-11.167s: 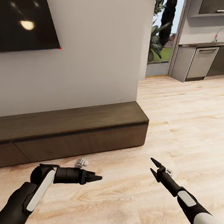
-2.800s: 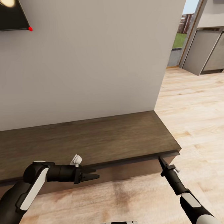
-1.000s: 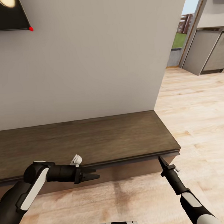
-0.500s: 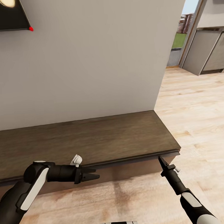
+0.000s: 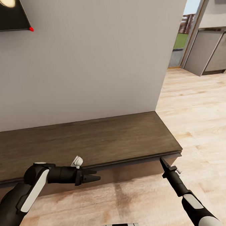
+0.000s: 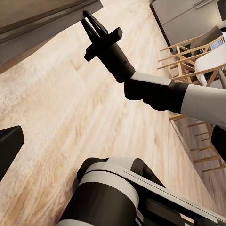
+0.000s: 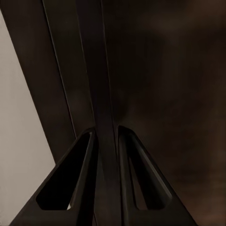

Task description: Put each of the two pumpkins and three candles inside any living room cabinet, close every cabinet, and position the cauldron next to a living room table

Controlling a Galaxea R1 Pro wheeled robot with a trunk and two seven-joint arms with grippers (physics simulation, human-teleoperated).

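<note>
Long low dark-brown wooden cabinet runs along grey wall, fronts shut, on pale wood-plank floor. Right gripper pinched onto cabinet's top-front lip near right end. Left gripper open, empty, before front.

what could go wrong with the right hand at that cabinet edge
The right hand sits at the thin lip under the cabinet top, near its end corner. Its narrow fingers have little to catch on the handleless front, so they may slip off. The left hand hangs close to the same front and could block it.
</note>
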